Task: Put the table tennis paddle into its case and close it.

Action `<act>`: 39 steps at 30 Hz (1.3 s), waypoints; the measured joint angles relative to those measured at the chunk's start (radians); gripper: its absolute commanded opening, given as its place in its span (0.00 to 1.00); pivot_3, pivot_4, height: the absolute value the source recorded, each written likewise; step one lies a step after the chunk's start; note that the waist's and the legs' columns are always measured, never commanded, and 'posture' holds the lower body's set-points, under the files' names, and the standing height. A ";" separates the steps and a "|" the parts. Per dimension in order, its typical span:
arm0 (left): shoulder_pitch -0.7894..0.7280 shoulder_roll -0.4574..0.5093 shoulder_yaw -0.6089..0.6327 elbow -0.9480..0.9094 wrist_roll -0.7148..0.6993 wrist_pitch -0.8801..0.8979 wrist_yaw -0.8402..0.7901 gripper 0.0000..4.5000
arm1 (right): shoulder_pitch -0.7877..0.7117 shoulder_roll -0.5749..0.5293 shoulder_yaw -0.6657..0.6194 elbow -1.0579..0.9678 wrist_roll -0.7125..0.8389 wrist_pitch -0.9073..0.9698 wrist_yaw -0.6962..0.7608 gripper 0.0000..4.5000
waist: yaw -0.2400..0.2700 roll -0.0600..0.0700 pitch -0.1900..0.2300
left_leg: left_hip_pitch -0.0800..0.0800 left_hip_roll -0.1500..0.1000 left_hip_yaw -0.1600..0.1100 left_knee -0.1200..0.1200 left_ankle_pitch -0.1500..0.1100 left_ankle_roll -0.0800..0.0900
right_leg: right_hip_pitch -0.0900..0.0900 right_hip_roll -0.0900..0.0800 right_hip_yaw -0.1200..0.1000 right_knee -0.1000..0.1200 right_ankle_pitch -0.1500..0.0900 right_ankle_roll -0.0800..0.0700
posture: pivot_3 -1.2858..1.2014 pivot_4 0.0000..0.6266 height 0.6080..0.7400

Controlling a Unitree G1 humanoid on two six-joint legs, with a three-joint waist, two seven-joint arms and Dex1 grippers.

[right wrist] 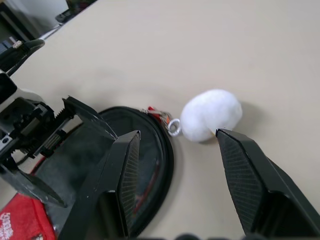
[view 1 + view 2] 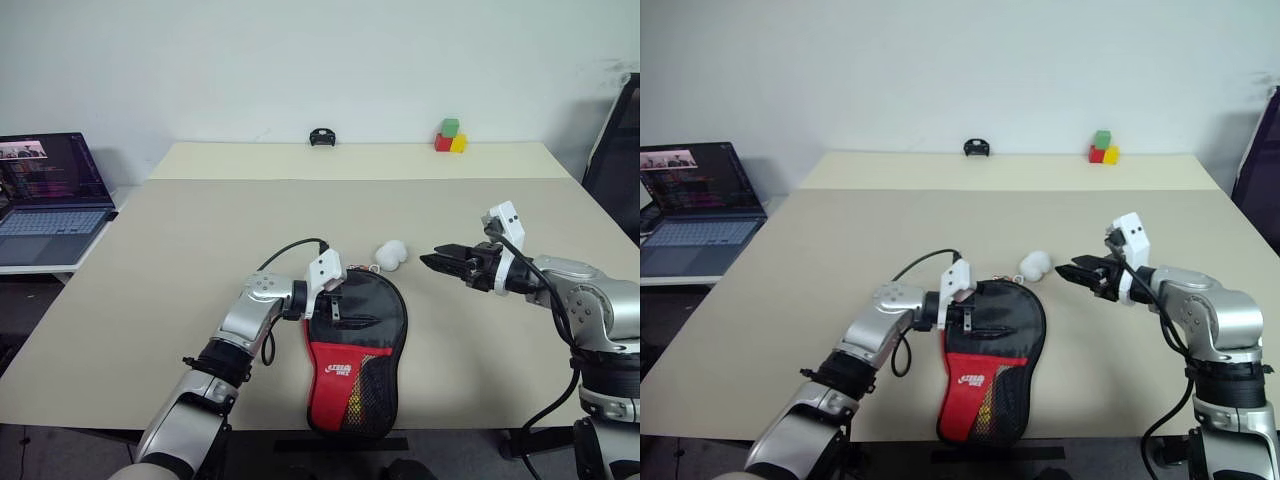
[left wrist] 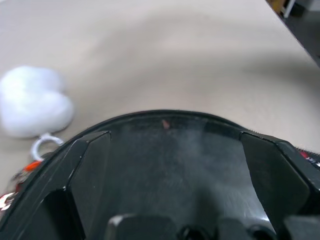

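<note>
**Case lies lengthwise toward you; left arm is right on it, right arm stands off**

Your case (image 2: pixel 352 350) lies flat on the table (image 2: pixel 150 260) near its front edge. Its long axis runs from the red, narrow handle end nearest you out to the round black end, with the white ball charm (image 2: pixel 393 253) resting just beyond that round end. I cannot make out the paddle separately; the round black part may be the paddle face or the case's cover, so judge that before you commit.

Your left gripper (image 2: pixel 345 308) sits over the round end, coming in from the left side and pointing across the case, jaws spread wide. In the left wrist view the curved black rim lies between the two fingers (image 3: pixel 87 165), so this arm is clearly the nearer one. Whether the jaws touch the fabric I cannot tell.

Your right gripper (image 2: pixel 443 263) hangs above the table to the right of the charm, apart from the case, pointing back toward it. Its jaws are partly spread and hold nothing.

The zipper rim follows the round end, so the closing move probably runs around that curve.
</note>
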 measured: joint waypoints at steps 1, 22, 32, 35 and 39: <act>-0.001 -0.003 -0.004 0.027 0.011 -0.016 0.000 1.00 | 0.001 0.000 0.000 -0.002 0.004 0.002 -0.009 0.59 | 0.000 0.000 0.000 | 0.000 0.000 0.000 0.000 0.000 0.000 | 0.000 0.000 0.000 0.000 0.000 0.000 | 0.52 0.24 1.00; -0.011 -0.043 -0.011 0.138 0.063 -0.134 0.007 1.00 | -0.360 0.218 0.187 0.723 -0.221 -0.425 -0.103 0.99 | 0.002 0.001 -0.001 | 0.003 0.000 0.001 0.001 0.002 -0.003 | 0.002 0.000 0.000 0.002 0.000 0.000 | 0.52 0.24 1.00; 0.015 -0.042 -0.005 0.099 0.064 -0.126 0.019 1.00 | -0.470 0.300 0.180 1.159 -0.331 -0.729 -0.195 0.99 | 0.000 0.001 -0.001 | 0.003 0.000 0.002 0.001 0.003 -0.004 | 0.002 -0.001 0.001 0.001 0.000 0.000 | 0.52 0.24 1.00; 0.017 -0.041 -0.002 0.096 0.065 -0.125 0.024 1.00 | -0.476 0.312 0.174 1.201 -0.343 -0.761 -0.193 0.99 | -0.001 0.001 -0.001 | 0.003 0.000 0.002 0.001 0.003 -0.004 | 0.002 -0.001 0.001 0.002 0.000 0.000 | 0.52 0.24 1.00; 0.016 -0.040 -0.001 0.098 0.067 -0.127 0.025 1.00 | -0.481 0.324 0.167 1.210 -0.349 -0.765 -0.184 0.99 | -0.001 0.001 -0.002 | 0.003 0.000 0.002 0.001 0.003 -0.004 | 0.001 -0.001 0.001 0.003 0.000 0.000 | 0.52 0.24 1.00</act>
